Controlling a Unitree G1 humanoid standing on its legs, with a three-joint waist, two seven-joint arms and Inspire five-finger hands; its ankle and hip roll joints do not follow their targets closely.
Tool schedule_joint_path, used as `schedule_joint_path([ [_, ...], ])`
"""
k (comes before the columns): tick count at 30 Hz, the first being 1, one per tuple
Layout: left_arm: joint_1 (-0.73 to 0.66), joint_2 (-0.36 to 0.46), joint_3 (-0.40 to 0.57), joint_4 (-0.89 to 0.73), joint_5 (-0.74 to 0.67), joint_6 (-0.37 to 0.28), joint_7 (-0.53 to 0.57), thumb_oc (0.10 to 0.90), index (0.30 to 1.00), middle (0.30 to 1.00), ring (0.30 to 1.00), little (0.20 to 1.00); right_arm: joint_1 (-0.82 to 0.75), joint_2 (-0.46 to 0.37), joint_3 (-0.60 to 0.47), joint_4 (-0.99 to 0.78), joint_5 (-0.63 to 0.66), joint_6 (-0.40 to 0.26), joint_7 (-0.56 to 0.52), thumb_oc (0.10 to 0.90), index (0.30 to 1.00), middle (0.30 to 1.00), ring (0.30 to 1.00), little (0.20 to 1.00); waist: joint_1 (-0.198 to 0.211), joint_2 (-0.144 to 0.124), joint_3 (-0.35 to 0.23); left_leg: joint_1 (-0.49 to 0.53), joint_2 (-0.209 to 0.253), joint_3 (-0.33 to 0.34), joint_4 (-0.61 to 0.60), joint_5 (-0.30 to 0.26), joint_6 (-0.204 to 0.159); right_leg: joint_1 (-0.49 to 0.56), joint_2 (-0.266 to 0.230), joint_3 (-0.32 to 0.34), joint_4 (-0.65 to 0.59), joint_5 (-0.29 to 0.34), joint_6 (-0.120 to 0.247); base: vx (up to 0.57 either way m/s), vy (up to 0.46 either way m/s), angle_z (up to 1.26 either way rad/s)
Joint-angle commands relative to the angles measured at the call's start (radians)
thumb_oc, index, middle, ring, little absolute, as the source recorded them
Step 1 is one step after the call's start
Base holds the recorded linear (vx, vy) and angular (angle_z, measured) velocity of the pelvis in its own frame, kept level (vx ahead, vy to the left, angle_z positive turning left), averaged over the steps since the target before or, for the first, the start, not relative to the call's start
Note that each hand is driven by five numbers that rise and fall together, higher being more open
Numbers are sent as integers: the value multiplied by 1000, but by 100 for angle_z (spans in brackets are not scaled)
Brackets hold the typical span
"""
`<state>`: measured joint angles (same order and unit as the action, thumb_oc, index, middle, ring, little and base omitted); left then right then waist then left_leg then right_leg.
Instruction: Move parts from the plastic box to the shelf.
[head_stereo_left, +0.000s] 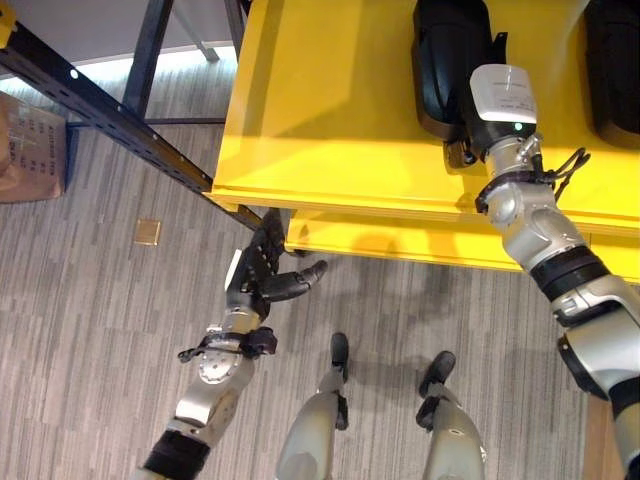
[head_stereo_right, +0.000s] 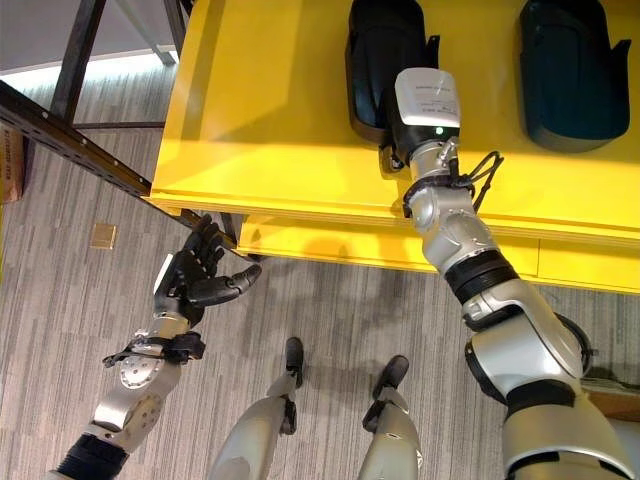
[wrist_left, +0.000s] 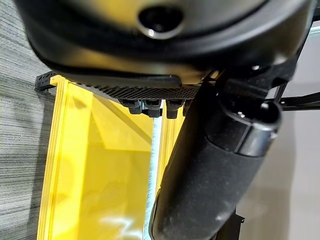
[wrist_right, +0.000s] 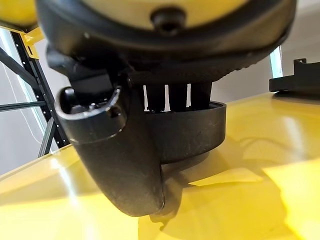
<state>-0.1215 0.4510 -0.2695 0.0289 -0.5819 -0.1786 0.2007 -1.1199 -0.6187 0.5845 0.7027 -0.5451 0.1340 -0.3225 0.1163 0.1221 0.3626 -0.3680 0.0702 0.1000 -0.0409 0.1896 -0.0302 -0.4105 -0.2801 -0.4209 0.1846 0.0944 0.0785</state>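
- Where the yellow shelf (head_stereo_left: 330, 110) fills the upper middle and right of the head views, two black parts lying on it: one part (head_stereo_right: 378, 55) at upper centre, a second part (head_stereo_right: 565, 70) at upper right, well apart from the first.
- Right hand (wrist_right: 165, 115) reaching up from lower right onto the shelf, set against the near end of the first part; fingers over the rim of the part, thumb below it, in the right wrist view.
- Fingertips hidden behind the rim: cannot tell whether closed around the part or merely resting on it.
- White wrist housing (head_stereo_right: 428, 98) lying over the near right edge of the same part in the head views.
- Left hand (head_stereo_left: 262, 275) at lower centre-left, below the front edge of the shelf, above the striped grey floor (head_stereo_left: 90, 300); fingers straight and pointed up toward the shelf edge, thumb (head_stereo_left: 300, 280) out to the right, nothing held.
- Yellow shelf edge visible beyond the fingers in the left wrist view.
- Dark metal rack beam (head_stereo_left: 110, 115) crossing the upper left diagonally, meeting the left corner of the shelf.
- Brown cardboard box (head_stereo_left: 30, 150) at far left edge on the floor; small tan square (head_stereo_left: 148, 232) on the floor left of centre.
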Motion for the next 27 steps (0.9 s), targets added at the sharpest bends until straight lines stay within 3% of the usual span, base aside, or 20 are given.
schedule_joint_path([
  [1,-63,58,42,-107,21,-120,21,900,1000,1000,1000,1000,-114,112,49,15,38,-53,-5,400,300,300,300,300,79,-92,22,80,29,10,-18,-79,-54,131,-101,-3,-87,81,120,0,0,0],
  [14,-64,57,38,-96,22,-121,32,900,1000,1000,1000,1000,-80,175,23,64,92,-51,-20,400,300,300,300,300,78,-97,18,94,27,9,-14,-87,-49,138,-102,2,-80,79,119,0,0,0],
  [25,-60,61,46,-99,28,-120,35,900,1000,1000,1000,1000,-82,173,26,70,92,-49,-17,410,314,314,314,314,78,-97,23,92,25,7,-17,-84,-49,137,-101,0,-81,81,120,0,0,0],
  [27,-60,59,46,-99,28,-119,36,900,1000,1000,1000,1000,-84,177,25,76,95,-48,-16,757,800,800,800,800,79,-97,23,92,25,7,-18,-84,-49,136,-102,0,-80,81,120,0,0,0],
])
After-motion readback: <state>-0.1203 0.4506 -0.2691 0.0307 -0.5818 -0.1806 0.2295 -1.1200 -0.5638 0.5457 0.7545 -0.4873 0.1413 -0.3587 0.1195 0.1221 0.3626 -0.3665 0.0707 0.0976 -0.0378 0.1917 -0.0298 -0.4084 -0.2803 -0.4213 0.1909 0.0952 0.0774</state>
